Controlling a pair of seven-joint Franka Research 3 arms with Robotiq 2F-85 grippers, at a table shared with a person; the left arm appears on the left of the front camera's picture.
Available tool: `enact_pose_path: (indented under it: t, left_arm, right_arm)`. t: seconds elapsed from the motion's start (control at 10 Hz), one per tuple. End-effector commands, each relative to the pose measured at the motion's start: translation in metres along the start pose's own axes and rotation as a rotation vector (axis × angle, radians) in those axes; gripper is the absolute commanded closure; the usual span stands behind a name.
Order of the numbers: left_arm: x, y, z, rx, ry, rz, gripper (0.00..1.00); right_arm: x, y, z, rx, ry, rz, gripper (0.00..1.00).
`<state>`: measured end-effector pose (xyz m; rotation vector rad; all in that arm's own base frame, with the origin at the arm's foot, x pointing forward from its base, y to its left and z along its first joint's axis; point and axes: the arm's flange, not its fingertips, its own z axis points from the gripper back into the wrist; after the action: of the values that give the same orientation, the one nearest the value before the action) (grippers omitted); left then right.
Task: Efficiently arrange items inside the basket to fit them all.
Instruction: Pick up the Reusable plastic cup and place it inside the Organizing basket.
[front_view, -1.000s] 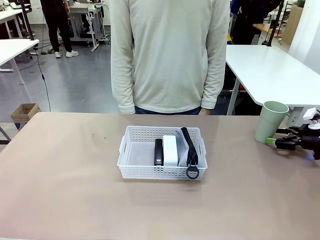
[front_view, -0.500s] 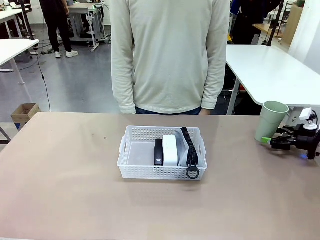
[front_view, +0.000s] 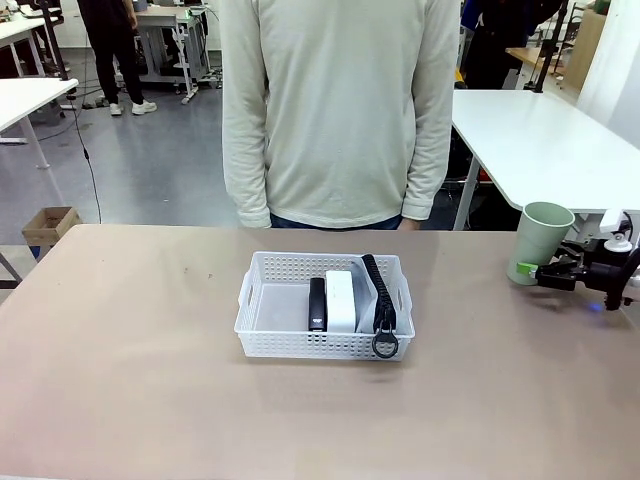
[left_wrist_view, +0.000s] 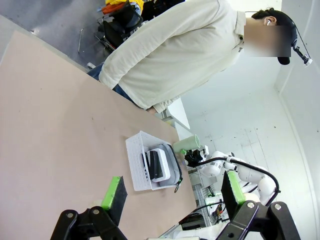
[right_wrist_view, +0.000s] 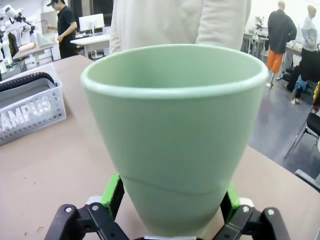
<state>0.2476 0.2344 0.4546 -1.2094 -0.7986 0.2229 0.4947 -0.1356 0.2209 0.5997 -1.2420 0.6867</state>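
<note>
1. Your front camera looks across the worktop (front_view: 120, 380) at the standing person (front_view: 338, 110).
2. Your left wrist camera sits high and rolled, far from the basket (left_wrist_view: 145, 167).
3. Your right wrist camera sits right against the cup (right_wrist_view: 172, 135); all three views share basket and cup.

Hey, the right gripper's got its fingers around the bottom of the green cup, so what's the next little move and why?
Probably close the right gripper: its green pads flank the base of the cup, which stands upright on the table well right of the basket. The stapler, white block and pouch are already in the basket, so the cup seems the last item.
</note>
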Motion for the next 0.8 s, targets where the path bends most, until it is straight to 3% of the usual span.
enact_pose_path:
  t: [0.0, 0.7]
  left_arm:
    - [-0.002, 0.0, -0.001, -0.021, -0.012, -0.022, 0.0]
    - [-0.002, 0.0, -0.001, -0.021, -0.012, -0.022, 0.0]
  right_arm:
    - [0.003, 0.01, 0.003, -0.025, -0.039, 0.041, 0.0]
    - [0.021, 0.01, 0.011, -0.06, -0.104, 0.042, 0.0]
